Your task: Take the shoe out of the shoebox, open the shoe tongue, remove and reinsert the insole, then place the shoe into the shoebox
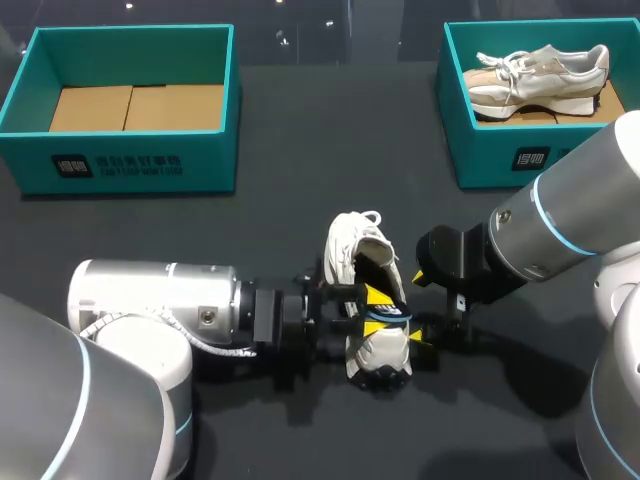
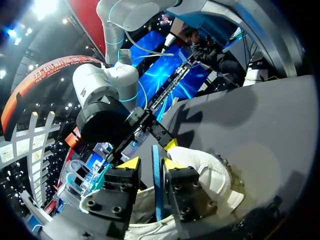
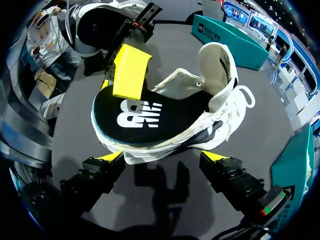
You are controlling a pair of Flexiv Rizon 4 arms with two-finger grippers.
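A white shoe (image 1: 362, 250) lies in the middle of the dark table, between my two grippers. Its black insole (image 3: 145, 117) with a white logo rests on the shoe's opening and juts out past its edge; the tongue (image 3: 216, 60) stands up. My left gripper (image 1: 377, 311) comes in from the left with the insole's blue edge (image 2: 157, 185) between its fingers. The edge lies against one finger, with a small gap to the other. My right gripper (image 3: 162, 157) stands wide open beside the shoe (image 3: 200, 135), both fingers to the right of it, touching nothing.
An empty teal shoebox (image 1: 130, 165) with a cardboard floor stands at the back left. A second teal shoebox (image 1: 480, 160) at the back right holds another pale shoe (image 1: 540, 70). Bare dark table lies between the boxes and the shoe.
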